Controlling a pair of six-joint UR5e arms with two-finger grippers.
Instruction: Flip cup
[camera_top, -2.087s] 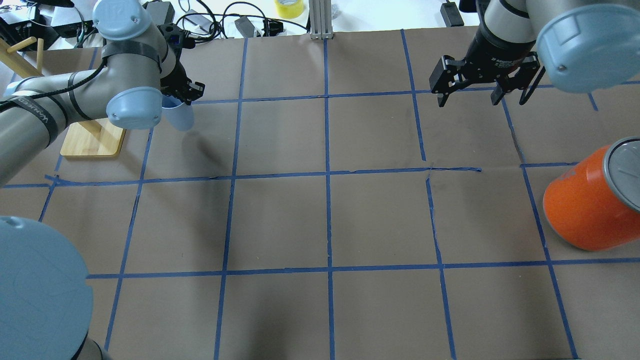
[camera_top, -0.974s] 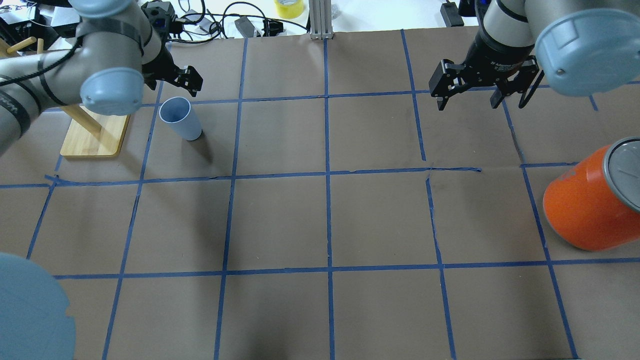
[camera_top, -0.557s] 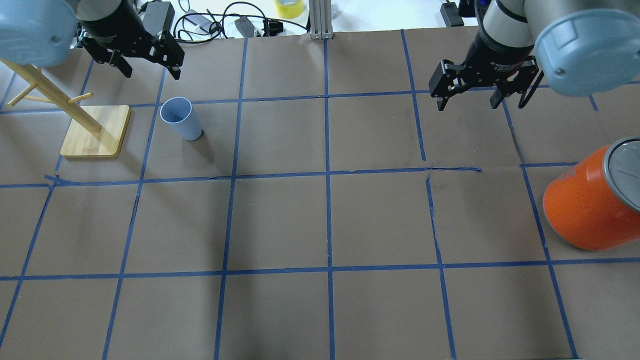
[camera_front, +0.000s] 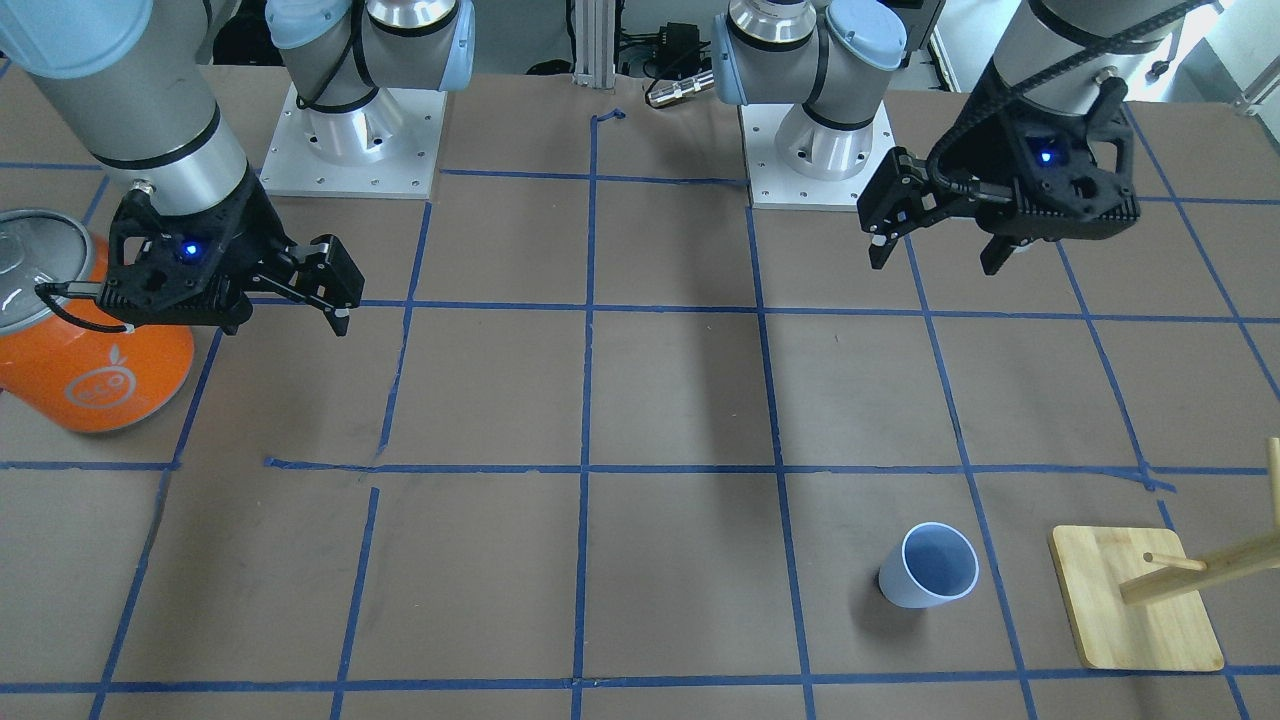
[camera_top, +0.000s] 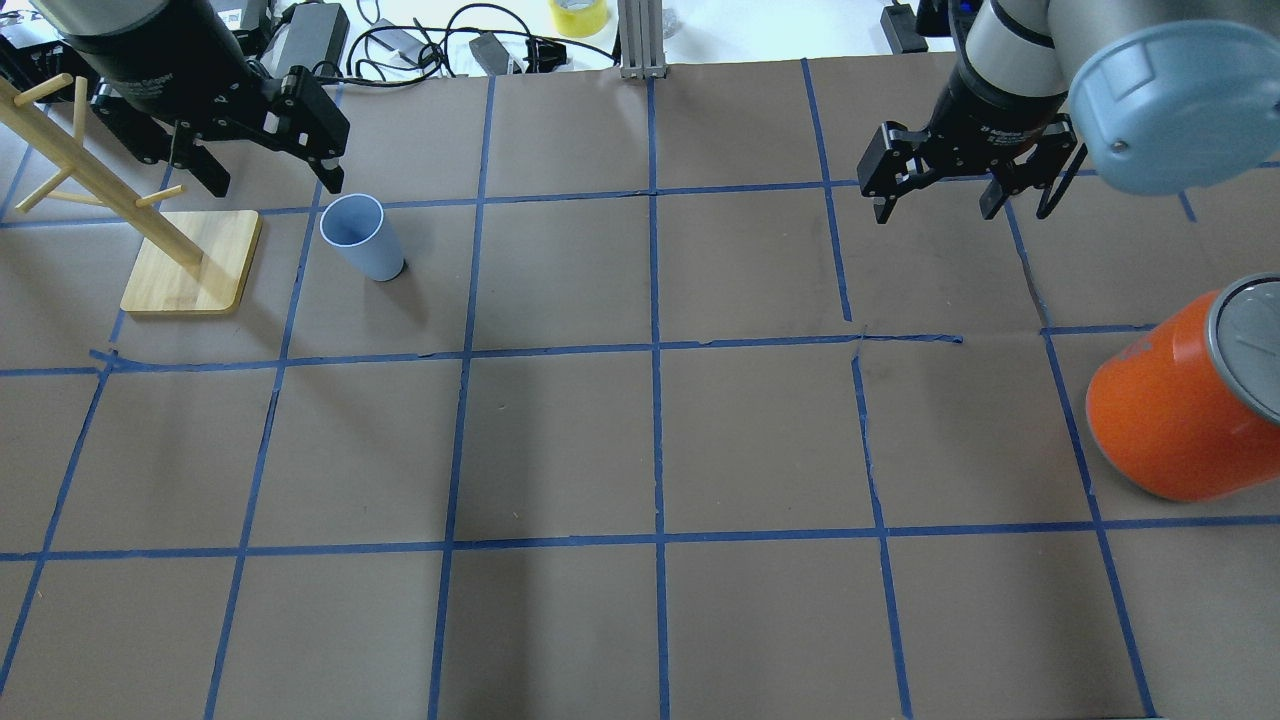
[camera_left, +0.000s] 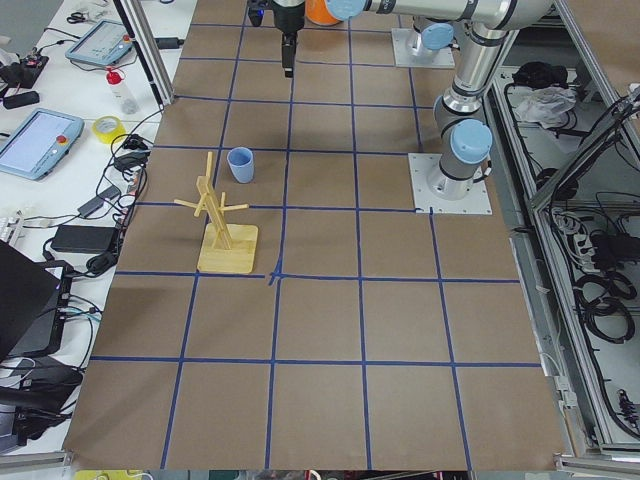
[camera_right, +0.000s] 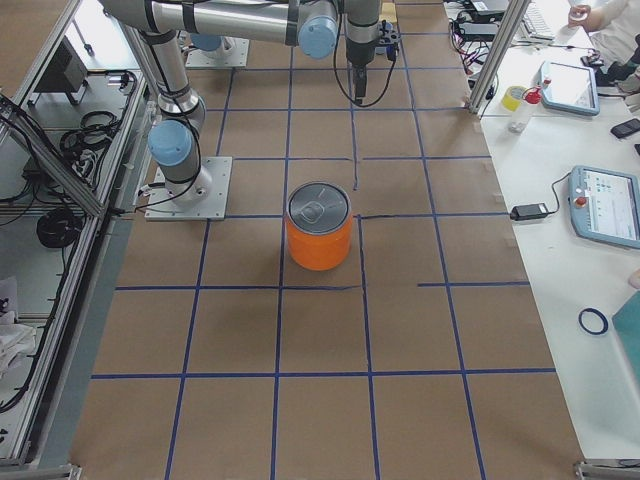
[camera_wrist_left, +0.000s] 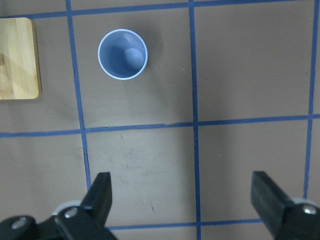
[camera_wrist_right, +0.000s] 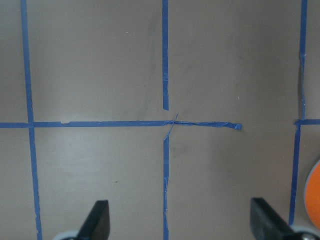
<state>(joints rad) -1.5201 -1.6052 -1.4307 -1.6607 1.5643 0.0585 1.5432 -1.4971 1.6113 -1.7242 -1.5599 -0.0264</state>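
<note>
Across the whole scene lies the worktop (camera_top: 560, 440), covered in brown paper and marked into squares by strips of blue tape (camera_top: 655, 440). Toward the robot's right side stands an orange can (camera_top: 1160, 420), upright, with a grey lid on top, well apart from everything else. On the robot's left side is a wooden rack (camera_top: 190, 262): a flat square base resting on the paper, with a pole and short pegs rising from it.

The left gripper (camera_top: 272, 185) hangs above the worktop near its far edge, close to the rack's pole in the overhead view. Its jaws are released, spread wide and empty. Its wrist camera looks straight down on the paper, and both fingers (camera_wrist_left: 100, 195) are well clear of anything on it.

The right gripper (camera_top: 935, 210) hangs over bare paper on the other side, above a place where tape lines meet. Its jaws are also released and hold nothing. A sliver of the can shows at the edge of its wrist view.

The cup (camera_top: 362, 240) is pale blue and stands upright on its narrow base, with its wide mouth facing up. It sits inside one taped square, just beside the rack's base but not touching it, with a tape line running between the two. It stands free of both grippers, and the left one is the nearer.
</note>
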